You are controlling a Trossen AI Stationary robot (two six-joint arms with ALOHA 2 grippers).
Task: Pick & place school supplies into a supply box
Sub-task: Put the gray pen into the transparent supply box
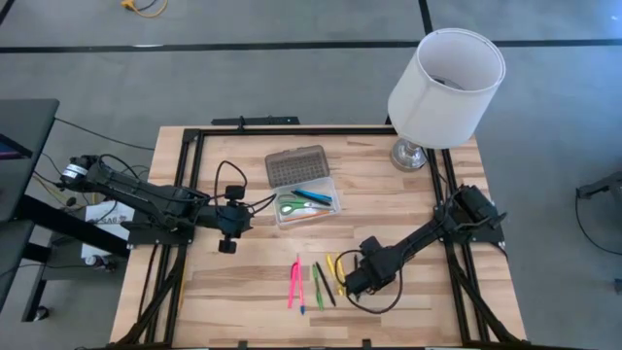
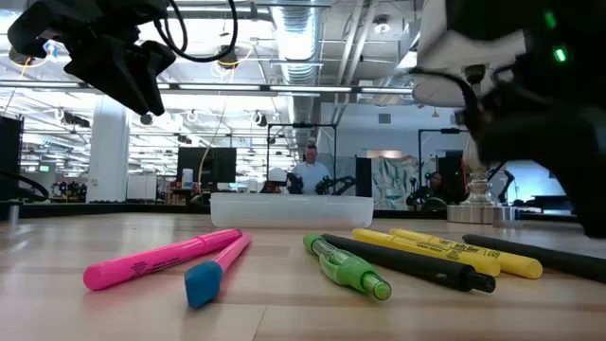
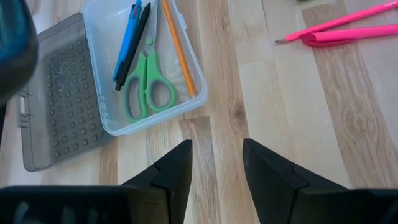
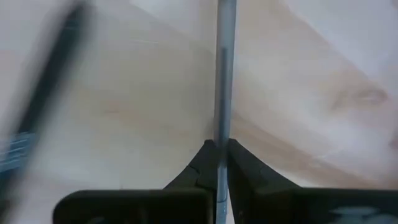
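Observation:
The clear supply box (image 1: 309,205) lies open at the table's middle, its grey ribbed lid (image 1: 296,165) folded back toward the far edge. Inside it are green scissors (image 3: 148,87), a blue pen (image 3: 126,43), a black pen and an orange pencil (image 3: 180,53). Pink (image 1: 294,283), green (image 1: 318,286), black and yellow pens (image 1: 335,269) lie side by side near the front edge. My right gripper (image 1: 352,284) stands just right of them, pointing steeply down, shut on a thin grey pen (image 4: 222,74). My left gripper (image 3: 214,168) hangs open above the table, left of the box. My right gripper pinches the thin grey pen (image 4: 222,127) between its two fingertips, coming from above and pointing steeply down. The pen reaches out past the fingertips across the wood. Which part of its length is held, and whether it is clear of the table, I cannot tell.
A white-shaded lamp (image 1: 445,87) stands at the far right corner. A dark pen (image 4: 43,106) lies on the table beside the held one. A black frame (image 1: 194,146) runs around the table's edge. Bare wood lies between the box and the row of pens.

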